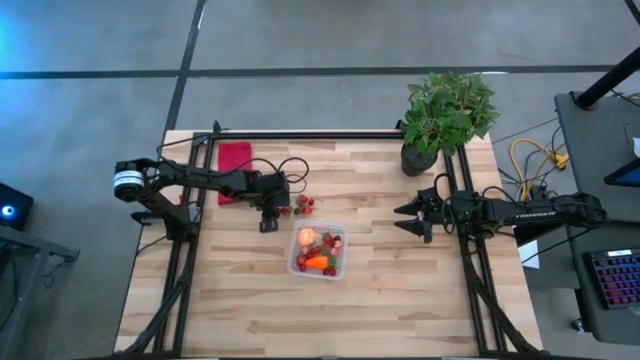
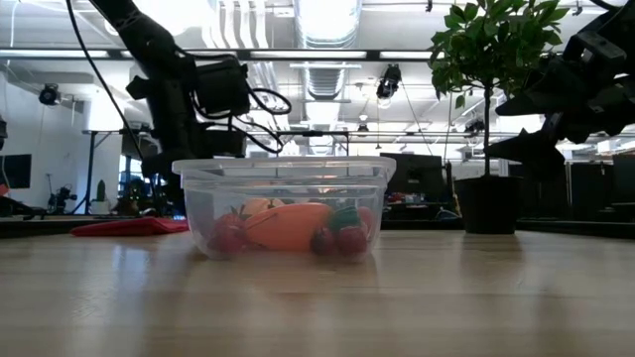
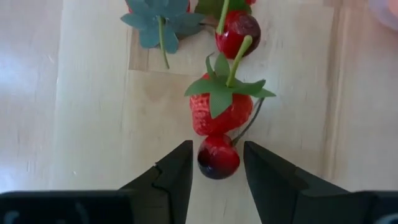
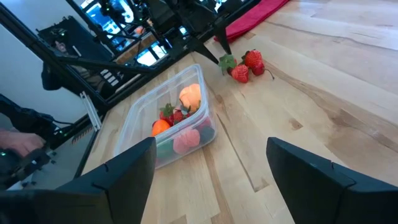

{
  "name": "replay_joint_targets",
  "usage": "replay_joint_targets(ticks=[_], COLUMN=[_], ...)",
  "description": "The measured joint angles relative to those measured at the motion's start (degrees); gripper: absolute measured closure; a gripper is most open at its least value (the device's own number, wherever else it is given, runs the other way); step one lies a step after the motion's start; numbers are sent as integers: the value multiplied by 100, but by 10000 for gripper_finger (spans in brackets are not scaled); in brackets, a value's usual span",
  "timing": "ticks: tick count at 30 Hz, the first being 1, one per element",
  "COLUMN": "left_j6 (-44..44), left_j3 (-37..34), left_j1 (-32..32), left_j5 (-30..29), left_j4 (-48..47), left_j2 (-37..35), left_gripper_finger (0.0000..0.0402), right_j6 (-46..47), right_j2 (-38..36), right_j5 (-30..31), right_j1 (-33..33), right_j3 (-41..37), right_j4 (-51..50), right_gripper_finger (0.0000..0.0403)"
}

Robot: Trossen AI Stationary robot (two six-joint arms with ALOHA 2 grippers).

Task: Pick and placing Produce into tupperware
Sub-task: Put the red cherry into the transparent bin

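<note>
My left gripper [image 3: 217, 152] points steeply down over the loose produce at the table's middle left [image 1: 272, 212]. It is open a little, with one finger on each side of a dark red cherry [image 3: 218, 160] that lies on the wood. A strip of table shows on both sides of the cherry. A strawberry [image 3: 221, 111] with a green top lies just beyond it, with a second cherry [image 3: 238, 31] farther on. The clear tupperware [image 1: 344, 262] stands at the centre and holds a carrot [image 1: 316, 262], a pale round fruit [image 1: 305, 238] and berries. My right gripper [image 4: 211, 180] waits open at the right [image 1: 405, 220].
A red cloth [image 1: 234, 160] lies at the far left, behind the left arm. A potted plant [image 1: 445, 115] stands at the far right corner. Black frame rails run along the far edge and down both sides. Bare wood lies near the front edge.
</note>
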Motion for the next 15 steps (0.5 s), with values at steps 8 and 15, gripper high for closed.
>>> replay_joint_targets(ticks=[8, 15], left_j6=[-161, -302], left_j3=[-169, -130], left_j1=[0, -4], left_j5=[42, 46], left_j4=[-8, 19], left_j2=[0, -1], left_gripper_finger=[275, 275], right_j6=[0, 0], right_j2=[0, 0], right_j5=[-1, 0], right_j1=[1, 0], right_j3=[1, 0], right_j4=[0, 0], right_gripper_finger=[112, 107])
